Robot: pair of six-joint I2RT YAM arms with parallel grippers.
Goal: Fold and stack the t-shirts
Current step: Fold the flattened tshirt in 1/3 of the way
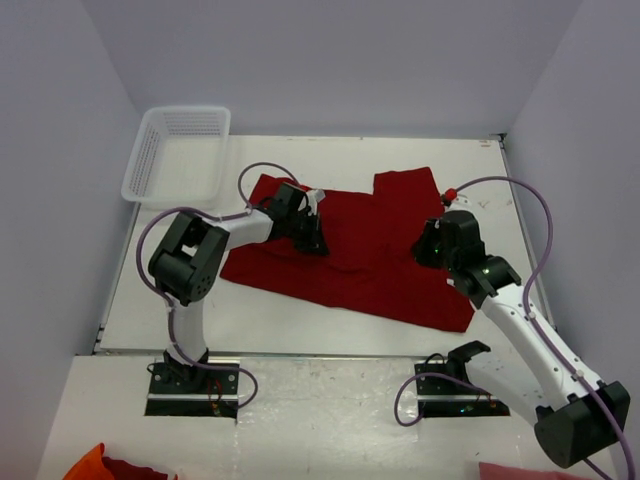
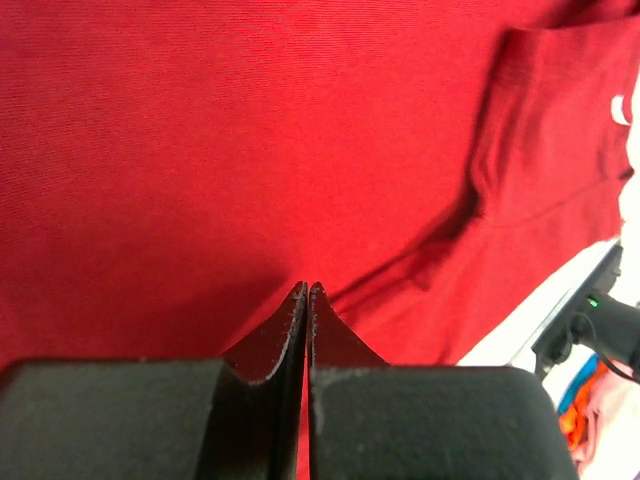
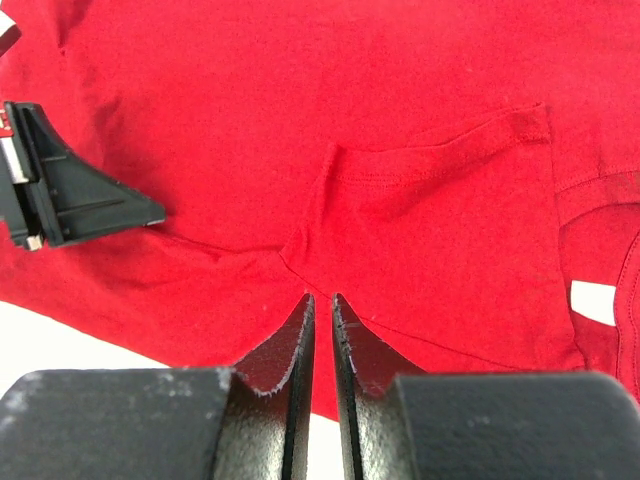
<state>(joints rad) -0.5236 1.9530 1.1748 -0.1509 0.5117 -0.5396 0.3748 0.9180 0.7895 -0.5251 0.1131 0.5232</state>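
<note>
- Right gripper (image 3: 320, 298): jaws closed, gripping nothing, over the t-shirt (image 1: 380, 270) near the table (image 1: 300, 330)'s right edge.
- Left gripper (image 2: 308, 290): closed too, empty.
- T-shirt lies mid-table, seemingly one sleeve folded in; stacking not begun.
- Basket (image 1: 180, 155): far-left corner.

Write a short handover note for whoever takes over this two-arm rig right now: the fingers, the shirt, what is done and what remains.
Left gripper: fingers shut, tips down at the red t-shirt on its left part. I cannot tell whether they pinch cloth.
Right gripper: fingers shut but for a sliver, tips well above the shirt's right part. Empty.
T-shirt: spread out and wrinkled on the table. The basket stands at the far left corner, apart from it.
Done: shirt laid out.
Left: fold it, then stack.
</note>
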